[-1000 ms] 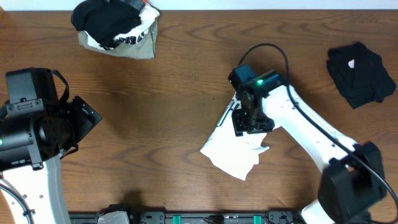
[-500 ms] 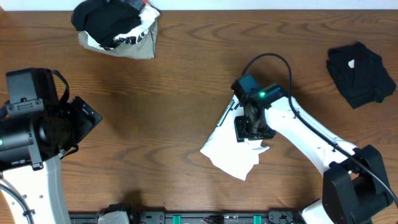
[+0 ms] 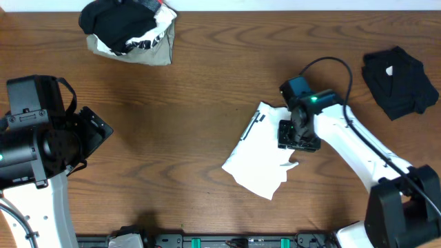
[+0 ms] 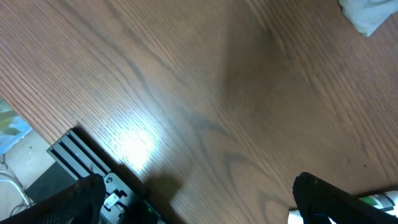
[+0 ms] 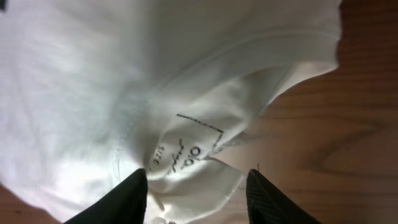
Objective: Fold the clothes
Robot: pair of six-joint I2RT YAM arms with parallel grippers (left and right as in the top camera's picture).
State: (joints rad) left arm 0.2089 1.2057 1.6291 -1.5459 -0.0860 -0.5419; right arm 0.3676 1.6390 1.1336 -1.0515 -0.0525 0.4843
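Observation:
A white T-shirt [image 3: 258, 162] lies crumpled on the table, right of centre, with a small dark striped mark [image 3: 251, 127] near its upper left edge. My right gripper [image 3: 298, 134] sits at the shirt's upper right edge. In the right wrist view its jaws [image 5: 198, 177] stand apart above a bunched fold of the shirt [image 5: 124, 81] by the printed neck label [image 5: 193, 146]. The cloth lies below the left finger and nearly reaches under the right one. My left gripper [image 4: 199, 186] is open wide above bare wood at the far left [image 3: 93, 127].
A heap of clothes [image 3: 127, 31], black, white with black print and olive-grey, lies at the back left. A black garment [image 3: 400, 83] sits at the back right. A dark rail [image 3: 207, 241] runs along the table's front edge. A scrap of white cloth [image 4: 368, 14] shows in the left wrist view.
My right gripper has slid to the right across the shirt, uncovering its upper part, and its jaws have narrowed. The shirt's lower part and the left arm have not moved.

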